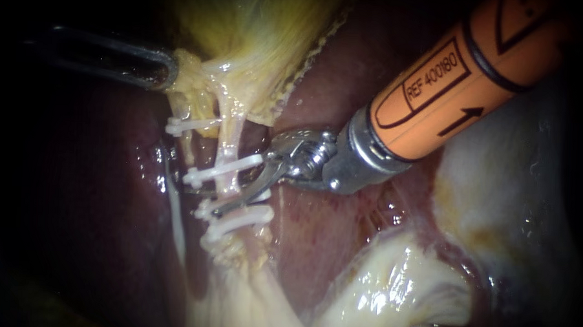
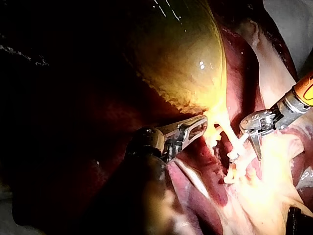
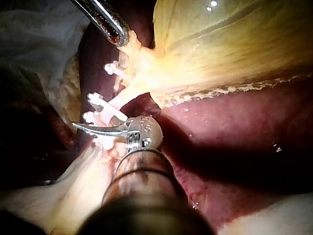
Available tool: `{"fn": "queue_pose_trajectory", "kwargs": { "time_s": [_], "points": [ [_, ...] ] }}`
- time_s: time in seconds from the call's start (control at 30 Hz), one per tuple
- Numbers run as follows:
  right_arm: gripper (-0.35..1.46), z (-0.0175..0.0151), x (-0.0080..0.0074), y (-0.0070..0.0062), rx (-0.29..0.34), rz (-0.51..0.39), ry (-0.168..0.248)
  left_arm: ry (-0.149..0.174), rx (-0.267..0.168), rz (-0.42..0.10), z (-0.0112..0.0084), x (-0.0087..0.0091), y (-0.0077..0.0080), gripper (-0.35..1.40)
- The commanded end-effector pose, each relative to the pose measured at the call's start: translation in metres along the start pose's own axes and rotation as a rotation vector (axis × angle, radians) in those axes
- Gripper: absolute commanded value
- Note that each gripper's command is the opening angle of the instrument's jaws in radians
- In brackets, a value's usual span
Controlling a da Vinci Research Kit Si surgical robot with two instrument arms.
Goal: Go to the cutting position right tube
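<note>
Endoscope view shows the right instrument reaching in from the upper right. Its thin bladed claw is parted by a narrow gap and laid across the right tube, in the short bare stretch between the upper clip and the lower clips. One blade lies in front of the tube. Whether the other passes behind it cannot be made out, so the claw reads as open rather than closed on anything. The left instrument comes in from the left, its claw apparently clamped on the neck of the gallbladder, with the right tube drawn taut over the liver. The approach looks nearly complete, since the blades sit at the cutting site. The next move seems to call for a small settling, so that the tube lies fully between the blades and square to them. Room is tight: clips close in on both sides of the blade, and the clipped stump of the cut left tube lies near the blade tip, so an overshoot risks nicking it. Open space lies only back along the shaft.
</note>
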Motion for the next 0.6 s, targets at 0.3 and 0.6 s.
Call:
{"fn": "queue_pose_trajectory", "kwargs": {
  "time_s": [0.3,0.6],
  "points": [
    [1.13,-0.0004,0.0007,-0.0002,0.014,0.001,0.024,0.0,0.0,0.0,0.0,0.0,0.0,-0.35],
    [1.15,-0.0004,0.0006,-0.0002,0.012,0.001,0.026,0.0,0.0,0.0,0.0,0.0,0.0,-0.35]
  ]
}}
